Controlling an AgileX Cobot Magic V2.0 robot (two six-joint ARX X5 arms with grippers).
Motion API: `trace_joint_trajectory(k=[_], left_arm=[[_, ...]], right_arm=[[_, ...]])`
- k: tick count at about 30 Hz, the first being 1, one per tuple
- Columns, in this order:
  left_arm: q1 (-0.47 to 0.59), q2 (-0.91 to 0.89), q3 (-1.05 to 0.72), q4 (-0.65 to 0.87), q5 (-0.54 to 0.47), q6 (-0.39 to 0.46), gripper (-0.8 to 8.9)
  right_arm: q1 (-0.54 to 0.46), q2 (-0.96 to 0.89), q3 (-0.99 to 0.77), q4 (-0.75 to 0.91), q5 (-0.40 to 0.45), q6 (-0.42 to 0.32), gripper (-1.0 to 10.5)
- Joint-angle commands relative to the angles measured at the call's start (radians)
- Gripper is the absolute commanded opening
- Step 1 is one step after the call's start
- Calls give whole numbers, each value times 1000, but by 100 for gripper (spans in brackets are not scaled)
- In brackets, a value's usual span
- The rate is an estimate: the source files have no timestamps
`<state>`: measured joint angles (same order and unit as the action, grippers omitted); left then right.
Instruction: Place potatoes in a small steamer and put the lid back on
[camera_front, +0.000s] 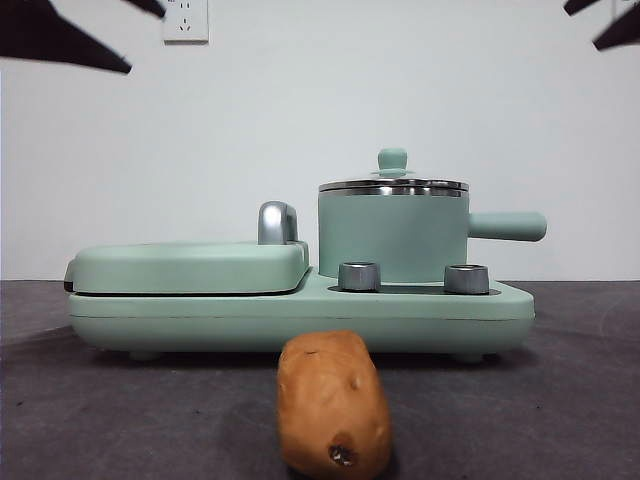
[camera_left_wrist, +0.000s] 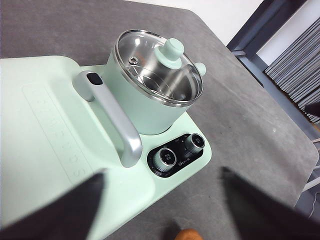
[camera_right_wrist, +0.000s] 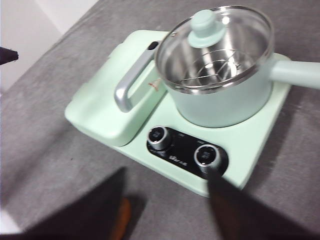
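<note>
The orange-brown potato (camera_front: 333, 405) lies on the dark table in front of the appliance, dark-spotted end toward the front camera. Only slivers of it show in the left wrist view (camera_left_wrist: 189, 234) and right wrist view (camera_right_wrist: 122, 215). The mint-green small steamer (camera_front: 392, 235) stands on the right of the base, its side handle pointing right. The glass lid (camera_front: 392, 182) sits on it, and a steel rack shows through the lid (camera_right_wrist: 215, 47). My left gripper (camera_left_wrist: 162, 172) and right gripper (camera_right_wrist: 166, 171) are both open and empty, high above the table.
The flat green griddle (camera_front: 190, 265) with a steel handle (camera_front: 277, 222) fills the left of the base (camera_front: 300, 318). Two dials (camera_front: 360, 276) sit in front of the pot. Black arm tips show at the top corners (camera_front: 60, 35). The table edge (camera_left_wrist: 280, 115) runs beyond the pot.
</note>
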<state>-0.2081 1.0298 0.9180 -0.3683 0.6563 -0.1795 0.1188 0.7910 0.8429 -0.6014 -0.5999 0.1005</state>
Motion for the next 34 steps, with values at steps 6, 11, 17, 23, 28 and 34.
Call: trace_joint_trajectory(k=[6, 11, 17, 23, 28, 34], left_arm=[[-11, 16, 22, 76, 6, -51, 503], [-26, 46, 44, 129, 5, -126, 503], [-75, 201, 243, 60, 1, -135, 503], [-154, 427, 569, -129, -6, -119, 503], [-230, 600, 811, -262, -76, -65, 503], [-320, 800, 1113, -430, -232, 23, 503]], right_arm=[[5, 5, 14, 31, 5, -6, 448], [4, 6, 14, 32, 5, 26, 448], [5, 6, 14, 31, -3, 31, 448], [5, 6, 14, 31, -3, 51, 448], [7, 5, 14, 29, -6, 66, 447], [24, 5, 14, 28, -6, 76, 447]])
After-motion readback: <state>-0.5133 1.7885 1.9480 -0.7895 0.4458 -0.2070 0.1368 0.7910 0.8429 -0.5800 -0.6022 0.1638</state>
